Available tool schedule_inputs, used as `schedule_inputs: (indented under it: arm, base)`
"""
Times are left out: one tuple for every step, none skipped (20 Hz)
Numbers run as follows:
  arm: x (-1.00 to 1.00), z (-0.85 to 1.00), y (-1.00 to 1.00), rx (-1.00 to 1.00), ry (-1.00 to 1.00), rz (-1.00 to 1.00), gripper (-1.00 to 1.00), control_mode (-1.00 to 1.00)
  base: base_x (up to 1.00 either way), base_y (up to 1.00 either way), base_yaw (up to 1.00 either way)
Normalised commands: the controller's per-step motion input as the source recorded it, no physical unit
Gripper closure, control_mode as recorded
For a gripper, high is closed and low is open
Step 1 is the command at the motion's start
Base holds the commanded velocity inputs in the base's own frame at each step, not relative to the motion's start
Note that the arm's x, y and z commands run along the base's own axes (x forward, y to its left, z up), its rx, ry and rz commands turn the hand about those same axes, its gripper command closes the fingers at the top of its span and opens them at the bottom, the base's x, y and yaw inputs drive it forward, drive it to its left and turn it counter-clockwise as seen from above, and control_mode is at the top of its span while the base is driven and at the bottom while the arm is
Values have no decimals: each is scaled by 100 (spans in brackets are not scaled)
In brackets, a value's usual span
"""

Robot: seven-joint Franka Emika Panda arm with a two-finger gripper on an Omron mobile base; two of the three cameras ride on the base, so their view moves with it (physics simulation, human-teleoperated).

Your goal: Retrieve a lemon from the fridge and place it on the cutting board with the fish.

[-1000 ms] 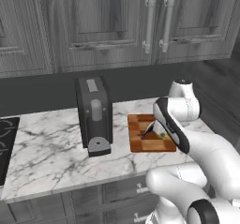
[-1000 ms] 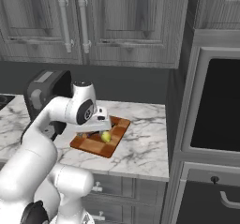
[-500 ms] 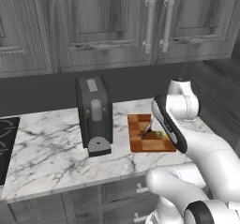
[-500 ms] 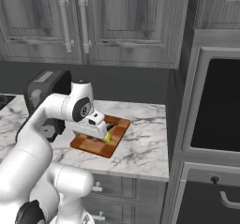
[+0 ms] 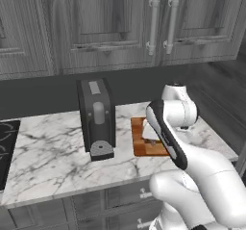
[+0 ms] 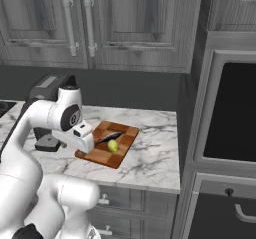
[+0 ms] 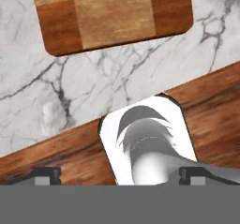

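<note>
On the white marbled counter (image 6: 150, 155), a flat reddish-brown wooden cutting board (image 6: 102, 155) lies just right of a tall black coffee machine (image 5: 96, 120). Seen from the right base camera, the small dull yellow-green lemon (image 6: 113, 145) rests on the board's right part, touching a dark, slender fish (image 6: 109, 137) that lies just behind it. Nothing grips the lemon; the white arm's wrist sits over the board's left near corner, just beside the fruit. Along the hand camera's bottom edge the two-finger gripper (image 7: 120, 176) shows its dark tips spread wide (released, nothing between them), and the board (image 7: 115, 17) appears at the top with marble below it. Grey wood-grain cupboards (image 6: 100, 23) with bar handles hang above the counter, and a dark built-in oven (image 6: 232, 118) stands to the right.
</note>
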Motion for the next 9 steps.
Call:
schedule_inputs:
  arm:
    - [-38,0,33,0,0,19,-100,-100]
    - [-39,0,29,0,0,25,-100,-100]
    - [-34,0,26,0,0,30,-100,-100]
    - [-29,0,27,0,-1,36,-100,-100]
    - [-19,0,24,0,-3,46,-100,-100]
    - [-6,0,25,0,-2,51,-100,-100]
    - [0,0,24,0,-2,52,-100,-100]
    - [0,0,16,0,-4,52,-100,-100]
    - [0,0,14,-2,-4,51,-100,-100]
  base:
    - [0,0,0]
    - [0,0,0]
    - [0,0,0]
    - [0,0,0]
    - [0,0,0]
    - [0,0,0]
    - [0,0,0]
    - [0,0,0]
    - [0,0,0]
